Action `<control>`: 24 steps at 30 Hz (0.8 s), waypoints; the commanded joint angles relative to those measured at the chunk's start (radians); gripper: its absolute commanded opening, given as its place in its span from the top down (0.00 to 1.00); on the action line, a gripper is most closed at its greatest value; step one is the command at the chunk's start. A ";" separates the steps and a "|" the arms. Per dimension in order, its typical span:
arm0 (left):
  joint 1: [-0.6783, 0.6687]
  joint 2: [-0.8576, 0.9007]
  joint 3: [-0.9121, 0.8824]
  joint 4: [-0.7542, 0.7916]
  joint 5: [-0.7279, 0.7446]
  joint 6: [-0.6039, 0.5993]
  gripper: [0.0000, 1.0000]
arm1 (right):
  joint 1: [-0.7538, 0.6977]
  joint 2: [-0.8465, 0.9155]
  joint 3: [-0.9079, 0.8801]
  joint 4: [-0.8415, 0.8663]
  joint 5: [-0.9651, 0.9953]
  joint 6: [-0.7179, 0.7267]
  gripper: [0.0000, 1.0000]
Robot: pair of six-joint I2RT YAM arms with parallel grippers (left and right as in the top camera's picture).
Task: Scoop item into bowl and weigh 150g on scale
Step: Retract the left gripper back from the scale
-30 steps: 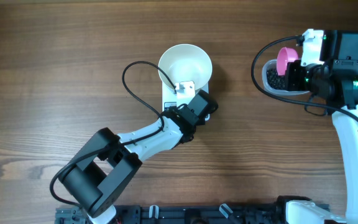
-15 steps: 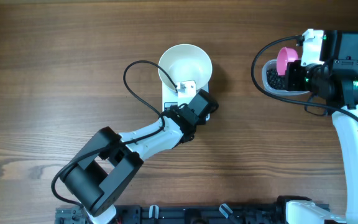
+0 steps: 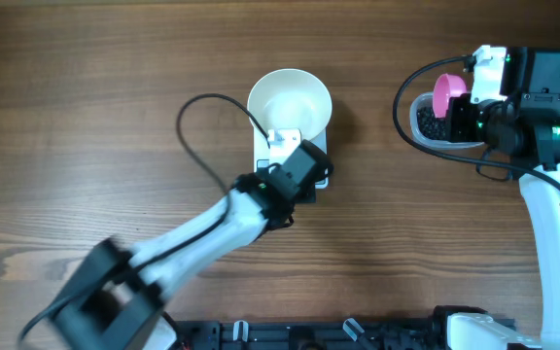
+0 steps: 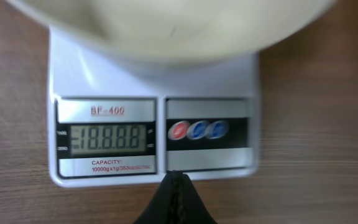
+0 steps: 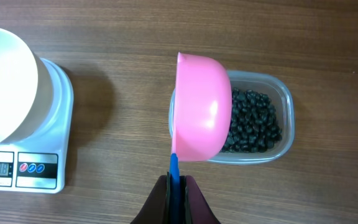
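Note:
The white bowl (image 3: pixel 290 100) stands on the white scale (image 3: pixel 262 156). In the left wrist view the scale (image 4: pixel 104 74) shows all eights on its display, with the bowl (image 4: pixel 166 25) blurred above it. My left gripper (image 4: pixel 174 177) is shut and holds nothing; its tip is at the scale's front edge between display and buttons. My right gripper (image 5: pixel 176 183) is shut on the blue handle of a pink scoop (image 5: pixel 201 115). The scoop is tipped on its side above the black beads (image 5: pixel 253 121). From overhead, the scoop (image 3: pixel 447 92) hangs over the tub's back edge.
A clear plastic tub (image 5: pixel 284 99) holds the beads at the table's right side, seen from overhead as the tub (image 3: pixel 421 122). A black cable (image 3: pixel 188 136) loops left of the scale. Another cable (image 3: pixel 402 112) curves round the tub's left side.
The left arm has swung, its rear links now blurred and further left, and its gripper has shifted slightly left along the scale's front. The right arm and scoop have not moved.

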 commanded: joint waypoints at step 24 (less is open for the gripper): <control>0.494 -0.573 0.018 -0.254 0.074 0.512 0.00 | -0.001 -0.013 0.014 -0.031 -0.215 -0.003 0.96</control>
